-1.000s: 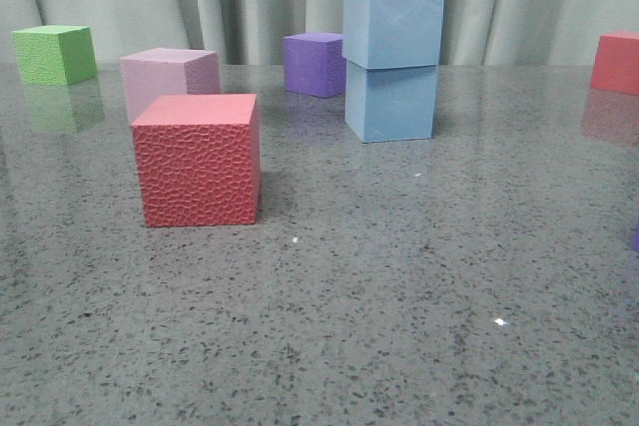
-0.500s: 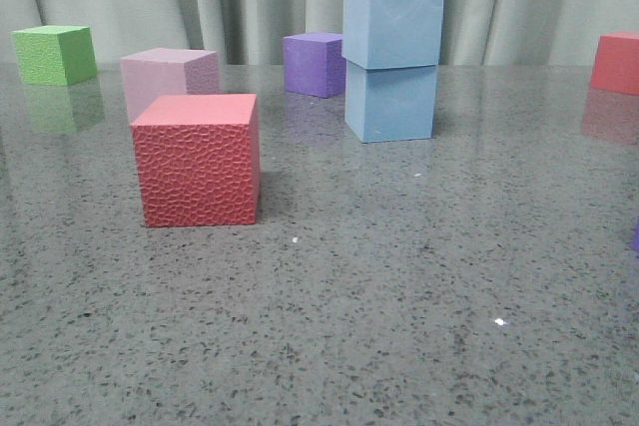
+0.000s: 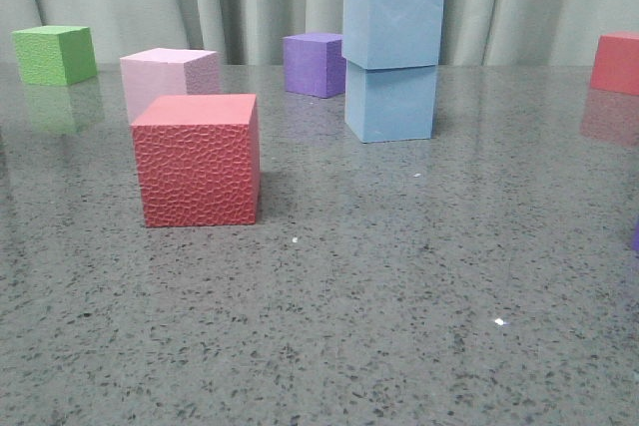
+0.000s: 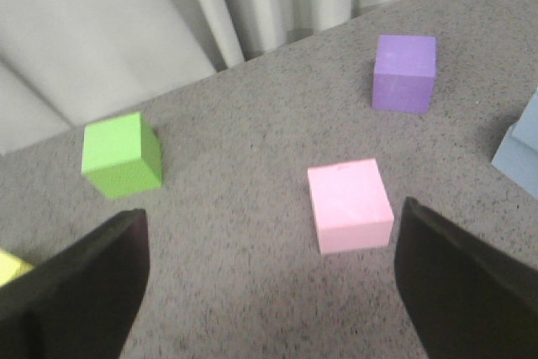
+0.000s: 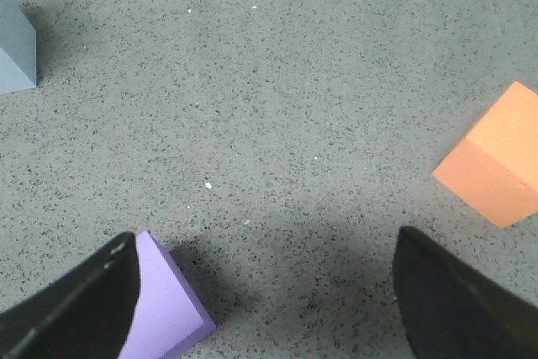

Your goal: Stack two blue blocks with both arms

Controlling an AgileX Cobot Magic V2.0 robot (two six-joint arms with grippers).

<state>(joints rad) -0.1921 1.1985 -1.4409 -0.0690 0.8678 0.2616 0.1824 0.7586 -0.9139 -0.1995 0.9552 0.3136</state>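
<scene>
We see both claws spread and empty: left claw [image 4: 269,292], right claw [image 5: 265,308]. The blue blocks [image 3: 391,59] stand stacked on the table [image 3: 399,276], well beyond both.

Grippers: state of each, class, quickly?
Left gripper: open, holding nothing.
Right gripper: open, holding nothing.

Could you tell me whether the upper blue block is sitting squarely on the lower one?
Stacked but slightly off: the upper block overhangs the lower block a little at both sides.

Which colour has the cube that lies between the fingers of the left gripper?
Pink: the pink cube shows best in the left wrist view.
</scene>
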